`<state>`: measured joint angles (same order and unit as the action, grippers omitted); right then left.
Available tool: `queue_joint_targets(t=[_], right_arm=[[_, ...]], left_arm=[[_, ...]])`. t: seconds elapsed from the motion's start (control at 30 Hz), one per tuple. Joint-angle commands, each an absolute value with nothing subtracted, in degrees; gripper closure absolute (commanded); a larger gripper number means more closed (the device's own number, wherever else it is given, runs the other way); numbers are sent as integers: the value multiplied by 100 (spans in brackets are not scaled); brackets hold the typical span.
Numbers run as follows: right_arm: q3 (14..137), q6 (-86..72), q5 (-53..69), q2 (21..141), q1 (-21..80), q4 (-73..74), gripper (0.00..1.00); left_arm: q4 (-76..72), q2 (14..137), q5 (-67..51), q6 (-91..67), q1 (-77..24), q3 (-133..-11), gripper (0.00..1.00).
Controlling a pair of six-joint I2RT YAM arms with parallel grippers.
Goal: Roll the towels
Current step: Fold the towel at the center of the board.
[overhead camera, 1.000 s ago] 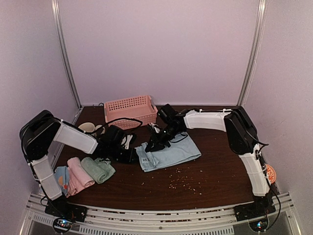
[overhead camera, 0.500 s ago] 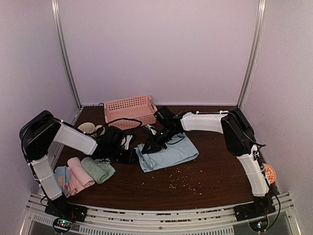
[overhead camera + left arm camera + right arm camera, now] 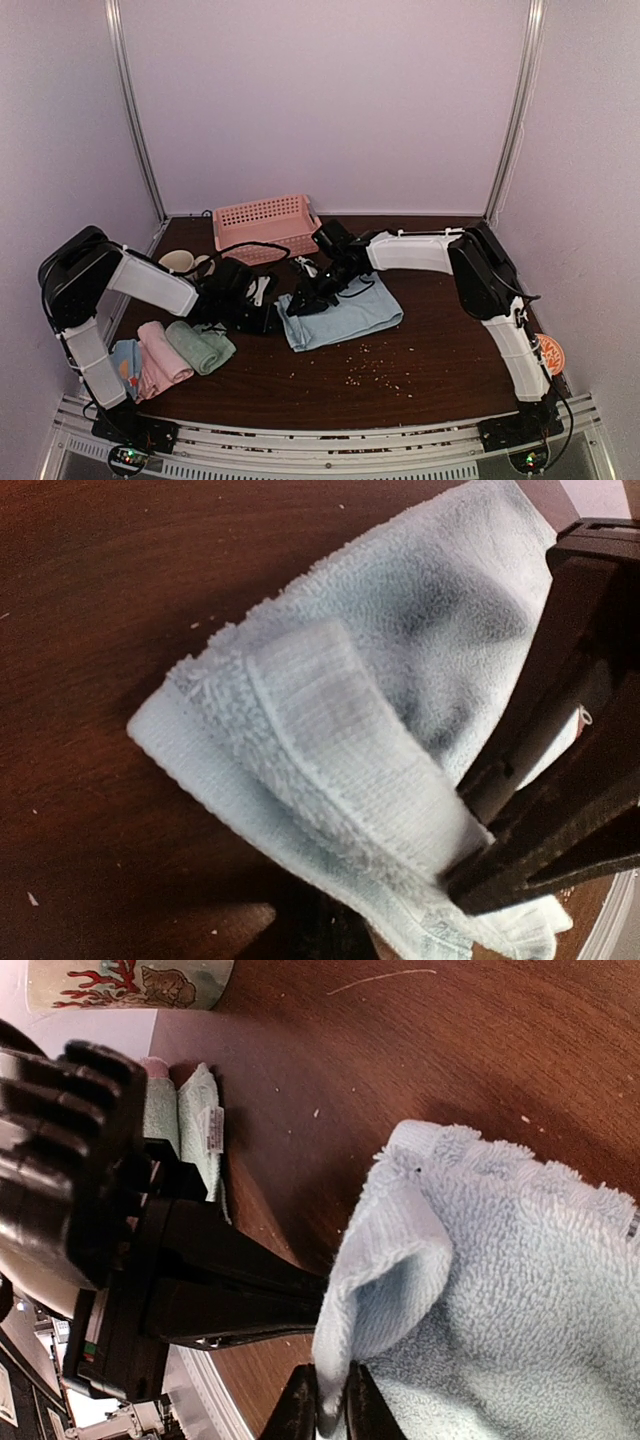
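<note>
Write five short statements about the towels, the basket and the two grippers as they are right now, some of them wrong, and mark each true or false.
1. The light blue towel lies mostly flat on the table, not rolled. True.
2. The pink basket stands at the near edge between the arm bases. False: it stands at the far side, by the back wall.
3. A rolled pink towel and a rolled green towel lie side by side at the near left. True.
4. The left gripper is open and clear of any cloth. False: it is shut on a corner of the light blue towel.
5. The right gripper has that towel's edge between its fingers. True.
</note>
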<state>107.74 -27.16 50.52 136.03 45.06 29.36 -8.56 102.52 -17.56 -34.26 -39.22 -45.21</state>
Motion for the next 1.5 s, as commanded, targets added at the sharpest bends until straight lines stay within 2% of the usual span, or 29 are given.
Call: queue_joint_targets(t=[0.0,0.37,0.47,0.53,0.67,0.8,0.83,0.87,0.9,0.93,0.97,1.03,1.07,1.13,1.23,1.33,1.47], right_arm=[[11044,-2472,4910,13717,4548,3084,87],[11028,-1820,5079,13254,4309,3456,76],[11097,-1002,5043,13114,4069,3998,74],[11393,78,4980,13089,3835,4667,73],[12090,1058,4225,12801,3225,5385,74],[11875,894,3369,11989,2600,4784,71],[11608,882,2996,11725,2493,4471,65],[11178,898,2469,11458,2423,4057,50],[10718,914,1928,11189,2365,3582,20],[10172,712,1592,10963,2278,3028,2],[9803,513,1729,10803,2100,2688,0],[9659,329,2859,10926,1754,2792,0],[9736,365,3333,11046,1688,3037,4],[9753,685,3849,11153,1762,3390,18],[9391,836,3998,11157,2040,3290,33],[9333,917,4023,11361,2317,3404,42],[9425,1079,3776,11751,2614,3770,48]], left_arm=[[-387,10134,-1551,-3344,-3932,-4366,100],[529,9180,-901,-3374,-3932,-4570,100],[897,8882,-576,-3353,-3931,-4878,100],[935,8814,-592,-3276,-3939,-5095,100],[1005,9104,-834,-2982,-4047,-5715,100],[997,9583,-1038,-2803,-4130,-6185,100],[980,9716,-1116,-2782,-4131,-6306,100],[970,9843,-1194,-2761,-4137,-6375,100],[948,9956,-1260,-2748,-4150,-6430,100],[919,10051,-1319,-2744,-4155,-6464,100],[902,10151,-1372,-2750,-4169,-6495,100],[943,10206,-1375,-2770,-4181,-6533,100],[984,10179,-1332,-2788,-4183,-6508,100],[959,10081,-1258,-2834,-4184,-6372,100],[731,10031,-1406,-2862,-4184,-6154,98],[475,10227,-1704,-2916,-4186,-6140,96],[405,10669,-1709,-2918,-4182,-6351,96]])
